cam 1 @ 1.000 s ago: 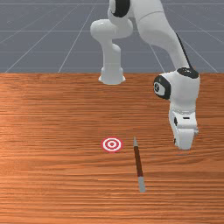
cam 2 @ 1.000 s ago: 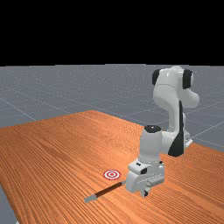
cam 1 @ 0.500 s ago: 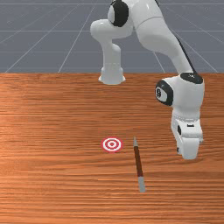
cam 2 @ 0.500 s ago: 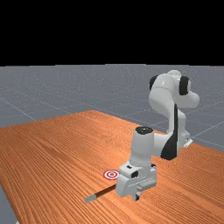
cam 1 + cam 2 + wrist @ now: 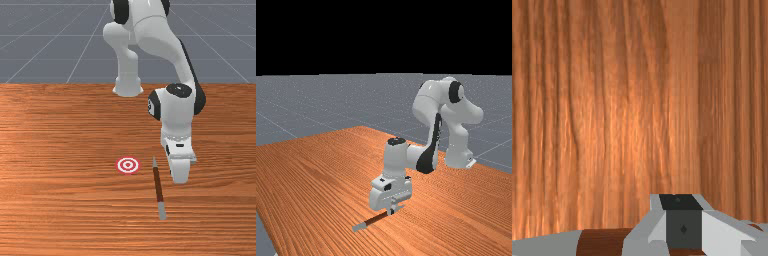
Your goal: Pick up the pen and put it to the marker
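Soft glare on the wood (image 5: 632,125)

The table (image 5: 65,210) was grained wood with a soft sheen; the arm (image 5: 177,112) looked smooth plastic, the pen (image 5: 158,185) matt.

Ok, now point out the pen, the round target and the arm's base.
Pen (image 5: 158,185): front view, on its brown shaft.
Round target (image 5: 128,165): front view, at its centre.
Arm's base (image 5: 457,156): far view, on its lower part.
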